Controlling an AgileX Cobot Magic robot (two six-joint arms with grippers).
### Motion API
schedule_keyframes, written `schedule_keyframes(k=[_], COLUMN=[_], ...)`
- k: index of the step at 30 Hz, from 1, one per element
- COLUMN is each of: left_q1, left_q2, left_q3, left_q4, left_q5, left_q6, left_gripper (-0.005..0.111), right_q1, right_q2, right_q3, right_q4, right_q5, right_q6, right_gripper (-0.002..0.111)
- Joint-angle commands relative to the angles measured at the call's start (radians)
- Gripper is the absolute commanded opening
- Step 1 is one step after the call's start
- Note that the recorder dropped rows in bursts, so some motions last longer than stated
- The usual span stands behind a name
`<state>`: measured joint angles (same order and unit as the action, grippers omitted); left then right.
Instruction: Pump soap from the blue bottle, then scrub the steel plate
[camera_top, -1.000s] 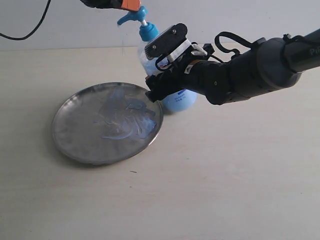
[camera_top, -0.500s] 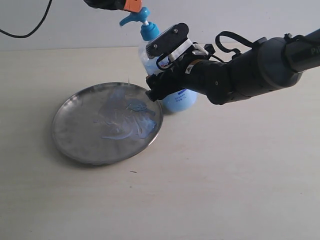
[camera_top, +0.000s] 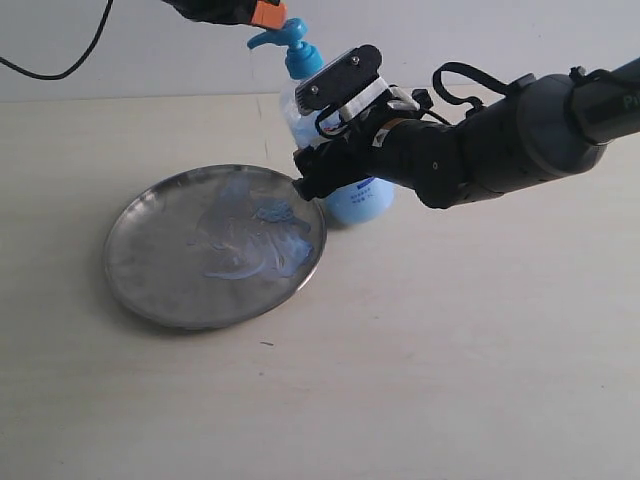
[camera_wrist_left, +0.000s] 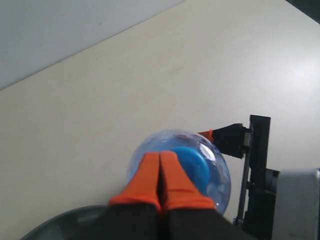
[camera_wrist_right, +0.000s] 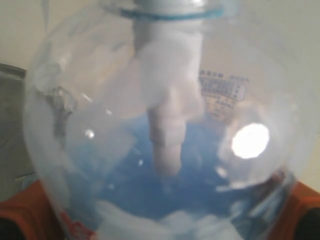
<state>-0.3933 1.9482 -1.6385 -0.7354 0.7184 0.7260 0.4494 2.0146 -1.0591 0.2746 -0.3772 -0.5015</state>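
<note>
**Exterior view.** The steel plate (camera_top: 150, 265) lies flat on the table (camera_top: 450, 380), in its left half, about midway between the far and near edges. Pale blue soap (camera_top: 262, 250) is smeared over the plate's middle and right side. The blue bottle (camera_top: 362, 203) stands upright nearer the table's far edge, just beside the plate's far right rim. The right gripper (camera_top: 330, 150) reaches in from the table's right side on the black right arm (camera_top: 520, 130). Its jaws are set wide about the bottle's body. One fingertip sits low by the plate's rim and the other is hidden behind the bottle. The left gripper (camera_top: 262, 14) hangs at the spout of the pump head (camera_top: 292, 42). Whether it touches the spout cannot be told here.

**Left wrist view.** The left gripper's orange fingers (camera_wrist_left: 145, 182) are pressed together with no gap and hold nothing. Under them show the pump head and the bottle's rounded shoulder. One orange pad (camera_wrist_left: 207, 135) of the right gripper lies against the bottle's side.

**Right wrist view.** The bottle fills the picture: a clear wall, blue liquid low down, a white dip tube (camera_wrist_right: 167, 135) and small print (camera_wrist_right: 222, 92). Orange shows at both sides, against the bottle, so the right gripper clasps it.
</note>
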Motion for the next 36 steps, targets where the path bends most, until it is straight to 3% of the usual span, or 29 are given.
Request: schedule_keyframes(k=[1, 8, 16, 22, 28, 36], left_q1=[-0.018, -0.018, -0.005, 0.094, 0.142, 0.156], left_q2=[0.103, 0.096, -0.094, -0.258, -0.375, -0.52], left_q3=[0.055, 0.025, -0.062, -0.062, 0.031, 0.228], left_q4=[0.15, 0.15, 0.15, 0.152, 0.152, 0.148], left_q5=[0.196, 0.196, 0.143, 0.175, 0.158, -0.001], left_q6=[0.022, 0.026, -0.031, -0.185, -0.199, -0.182], left_gripper=[0.0, 0.0, 0.0, 0.0, 0.0, 0.0], right_q1=[0.013, 0.013, 0.013, 0.013, 0.013, 0.013], right_q2=[-0.003, -0.003, -0.005, -0.058, -0.059, -0.059], right_q3=[0.005, 0.005, 0.005, 0.005, 0.005, 0.005], right_q4=[-0.049, -0.049, -0.049, 0.029, 0.077, 0.132], right_q5=[0.015, 0.015, 0.028, 0.04, 0.053, 0.053], right_q6=[-0.001, 0.003, 0.002, 0.015, 0.021, 0.07], right_gripper=[0.0, 0.0, 0.0, 0.0, 0.0, 0.0])
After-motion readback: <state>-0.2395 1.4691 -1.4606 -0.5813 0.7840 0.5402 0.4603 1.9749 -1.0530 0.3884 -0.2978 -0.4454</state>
